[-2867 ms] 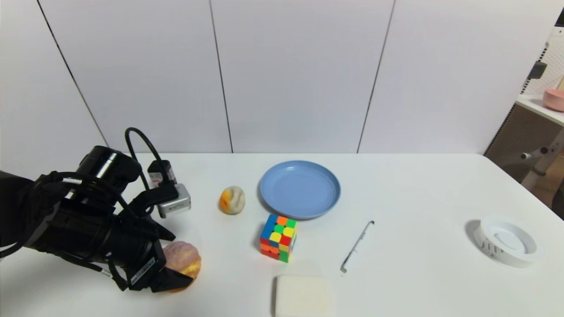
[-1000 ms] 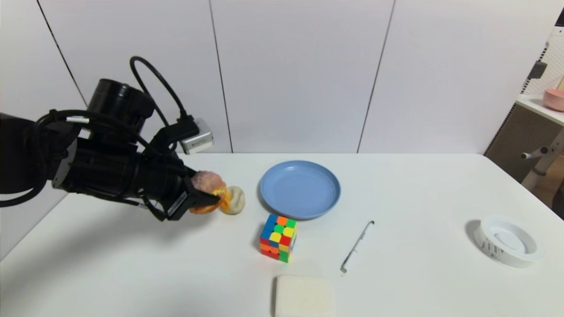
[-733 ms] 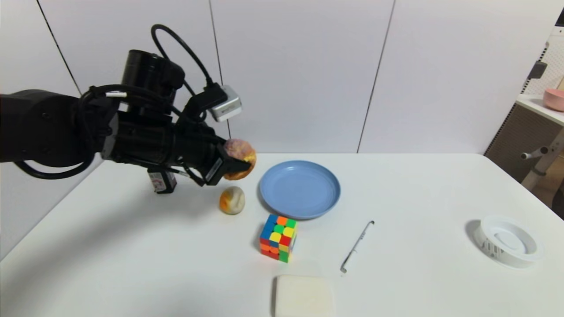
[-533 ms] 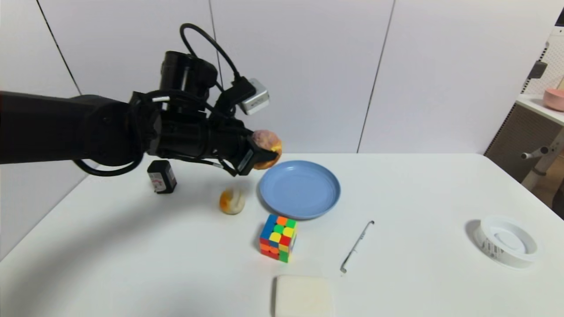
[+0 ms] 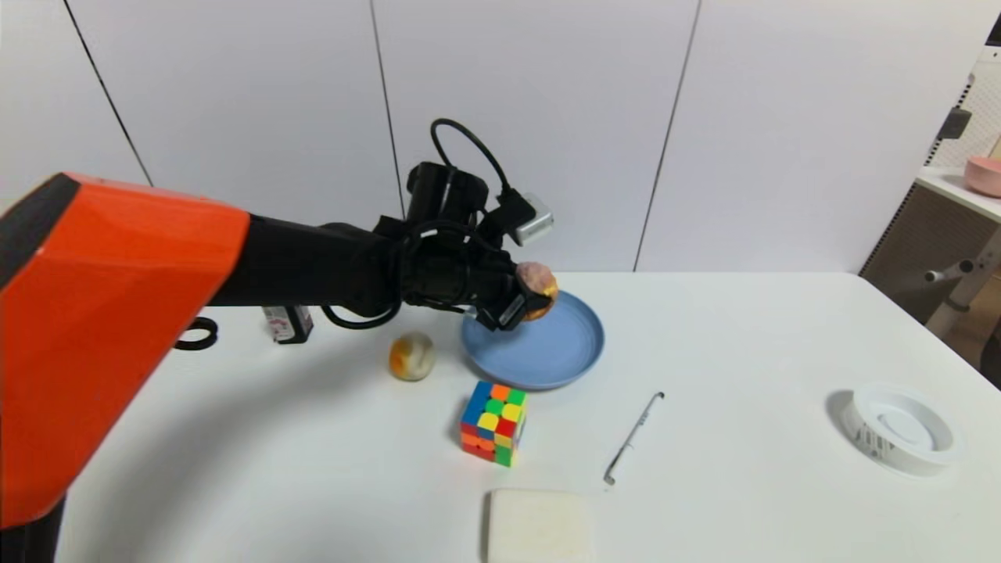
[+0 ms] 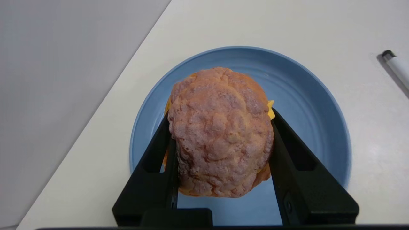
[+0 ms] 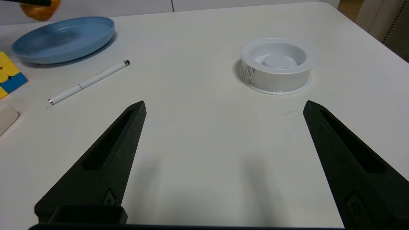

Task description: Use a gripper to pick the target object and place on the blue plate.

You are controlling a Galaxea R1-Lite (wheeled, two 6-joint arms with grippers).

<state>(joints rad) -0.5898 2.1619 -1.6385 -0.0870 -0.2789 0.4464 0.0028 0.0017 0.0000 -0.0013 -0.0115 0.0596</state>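
Observation:
My left gripper [image 5: 532, 301] [image 6: 220, 118] is shut on the target object [image 5: 536, 281] [image 6: 220, 131], a round brown-pinkish bun with a yellow filling band. It holds the bun in the air over the back left part of the blue plate [image 5: 559, 356] [image 6: 316, 108] [image 7: 64, 41]. The bun [image 7: 40, 8] also shows at the edge of the right wrist view. My right gripper [image 7: 223, 107] is open above bare table near the front right, with nothing between its fingers; it is out of the head view.
A cream-and-orange lump [image 5: 411, 356] lies left of the plate, a puzzle cube [image 5: 494, 422] in front of it. A white pen [image 5: 633, 438], a white block [image 5: 538, 525], a white ring-shaped dish [image 5: 899, 428] and a small black box [image 5: 286, 323] lie around.
My left arm lifted the bun from the front left of the table, carried it up and right, past the lump, and now holds it lower over the plate.

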